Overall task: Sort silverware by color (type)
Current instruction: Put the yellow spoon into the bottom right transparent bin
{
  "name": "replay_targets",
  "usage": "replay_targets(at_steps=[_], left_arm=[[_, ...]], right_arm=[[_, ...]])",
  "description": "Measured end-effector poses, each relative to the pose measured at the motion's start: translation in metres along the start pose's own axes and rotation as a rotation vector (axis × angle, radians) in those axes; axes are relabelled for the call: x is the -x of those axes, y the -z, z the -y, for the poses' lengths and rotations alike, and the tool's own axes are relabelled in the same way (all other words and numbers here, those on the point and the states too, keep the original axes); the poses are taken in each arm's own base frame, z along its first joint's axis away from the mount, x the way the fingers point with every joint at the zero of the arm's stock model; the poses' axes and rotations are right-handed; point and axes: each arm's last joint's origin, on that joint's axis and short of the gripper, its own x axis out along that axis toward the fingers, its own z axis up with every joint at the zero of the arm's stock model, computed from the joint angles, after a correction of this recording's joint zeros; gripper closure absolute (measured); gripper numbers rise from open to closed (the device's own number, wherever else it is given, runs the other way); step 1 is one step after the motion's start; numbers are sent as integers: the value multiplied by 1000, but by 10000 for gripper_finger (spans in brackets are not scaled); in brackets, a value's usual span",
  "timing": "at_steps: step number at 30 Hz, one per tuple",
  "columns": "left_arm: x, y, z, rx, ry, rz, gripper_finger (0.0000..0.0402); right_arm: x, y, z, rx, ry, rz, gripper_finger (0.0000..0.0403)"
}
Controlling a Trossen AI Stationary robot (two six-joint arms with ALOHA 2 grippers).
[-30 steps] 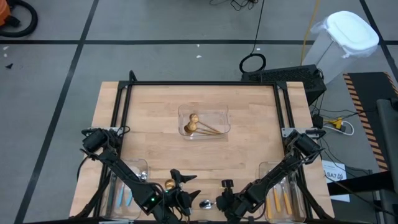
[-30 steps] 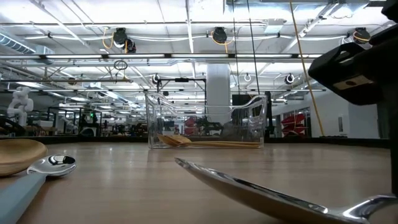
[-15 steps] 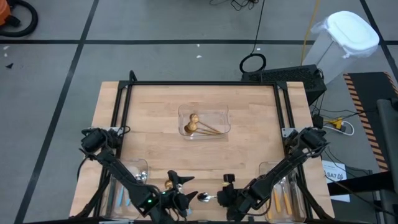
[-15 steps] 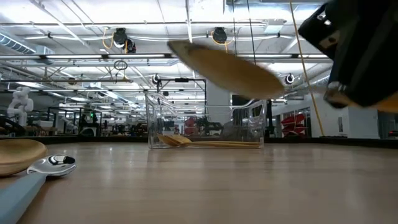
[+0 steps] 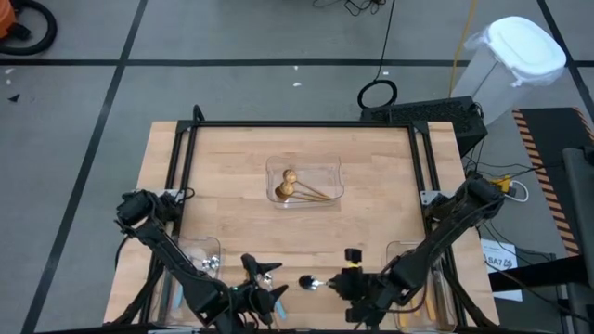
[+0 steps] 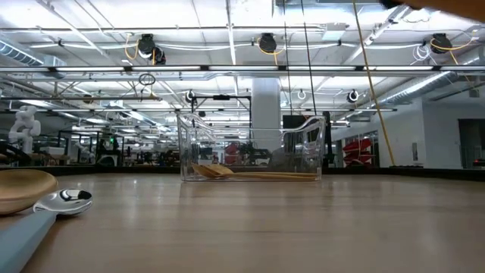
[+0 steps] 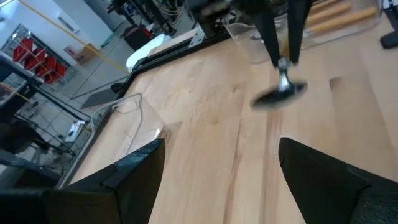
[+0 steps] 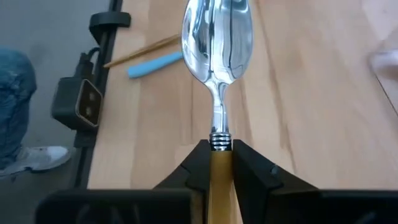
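My right gripper is near the table's near edge, shut on a spoon with a silver bowl and an orange handle. My left gripper is open just left of it, holding nothing. The middle clear tray holds gold spoons. A left tray holds blue-handled spoons, and a right tray holds orange-handled ones. In the low view a gold spoon bowl and a blue-handled spoon lie flat on the table. My right gripper pinches the spoon's orange handle between its two fingers, just behind the silver collar. The handle runs along the fingers and the bowl sticks out ahead, toward the table's left. The spoon is lifted clear of the table, bowl facing up.
A blue handle and a thin gold handle lie on the wood below the held spoon. A black frame borders the table's far and side edges. A person's leg and shoe stand beyond the table.
My right gripper has lifted the orange-handled spoon off the table, rising and shifting a little toward the far edge. In the low view the spoon went from lying on the wood to the picture's top. My left gripper has drawn back slightly toward the left.
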Motion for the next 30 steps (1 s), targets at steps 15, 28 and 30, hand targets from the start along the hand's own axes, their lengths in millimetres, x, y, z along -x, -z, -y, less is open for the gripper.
replay_targets(at_steps=[15,28,30], left_arm=[[-1,1,-1,10,-5,-6,90],[-2,0,-1,34,-7,-7,90],[-3,0,-2,41,-9,-8,90]], right_arm=[[92,9,28,-320,54,-51,364],[129,52,21,-560,140,-228,364],[133,57,20,-594,152,-234,364]])
